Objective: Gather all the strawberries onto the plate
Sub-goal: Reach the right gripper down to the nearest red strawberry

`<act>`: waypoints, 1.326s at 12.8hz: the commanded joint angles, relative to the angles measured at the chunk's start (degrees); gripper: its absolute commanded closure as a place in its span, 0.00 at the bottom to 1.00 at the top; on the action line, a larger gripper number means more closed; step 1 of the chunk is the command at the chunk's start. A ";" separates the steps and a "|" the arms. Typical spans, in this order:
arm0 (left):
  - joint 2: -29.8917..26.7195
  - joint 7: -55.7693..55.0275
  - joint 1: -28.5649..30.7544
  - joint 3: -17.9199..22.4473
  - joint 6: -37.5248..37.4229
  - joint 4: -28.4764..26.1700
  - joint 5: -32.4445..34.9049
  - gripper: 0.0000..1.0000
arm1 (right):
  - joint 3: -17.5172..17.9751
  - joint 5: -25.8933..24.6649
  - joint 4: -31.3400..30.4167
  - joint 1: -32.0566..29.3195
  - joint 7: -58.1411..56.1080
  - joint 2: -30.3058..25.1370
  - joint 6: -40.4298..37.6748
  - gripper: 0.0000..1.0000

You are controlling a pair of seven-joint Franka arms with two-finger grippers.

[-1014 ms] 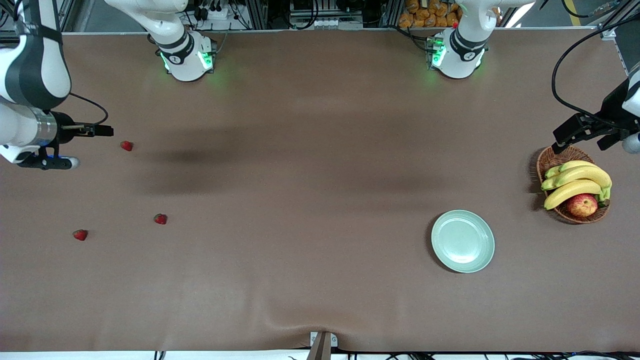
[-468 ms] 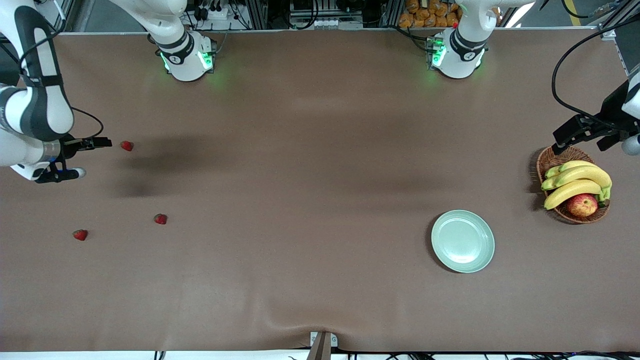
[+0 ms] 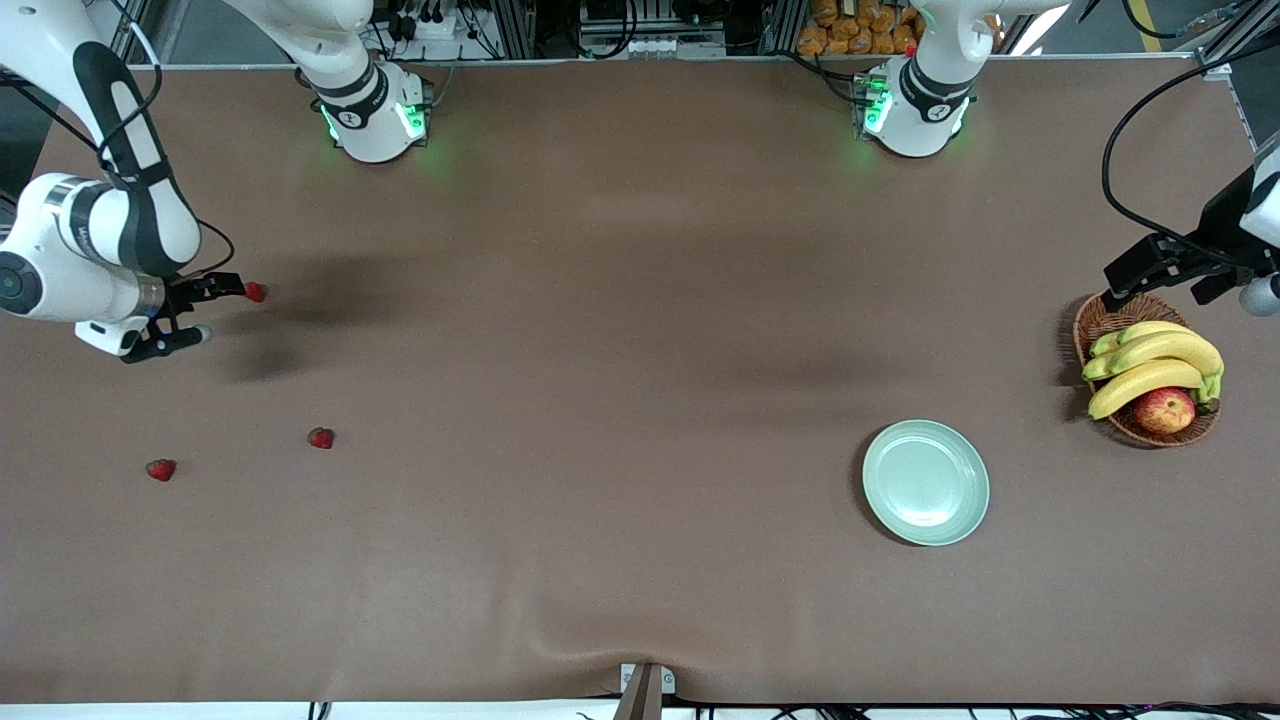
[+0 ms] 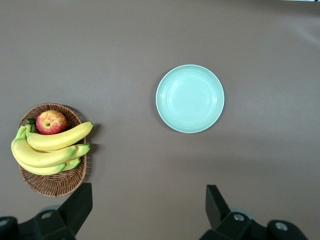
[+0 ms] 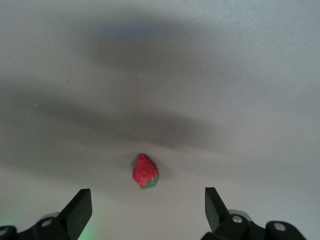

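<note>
Strawberries, three tiny red ones with green caps, all lie on the brown surface at the right arm's end, none in the pale mint-green round plate. Over the last second the right claw has dropped toward the farthest strawberry, so the first pick is beginning; its jaws gape wide, holding nothing. The left claw waits open and empty over the wicker basket.

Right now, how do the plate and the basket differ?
The plate is pale green and smooth; the basket is brown woven wicker. The plate holds nothing; the basket holds bananas and an apple. The plate lies nearer the front camera; the basket sits at the left arm's end of the table. Both are round and similar in width.
</note>
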 commanded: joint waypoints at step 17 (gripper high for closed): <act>0.66 1.40 0.49 -0.17 -1.23 0.32 -1.27 0.00 | 0.93 -1.56 -6.82 -4.84 -5.91 3.83 10.05 0.72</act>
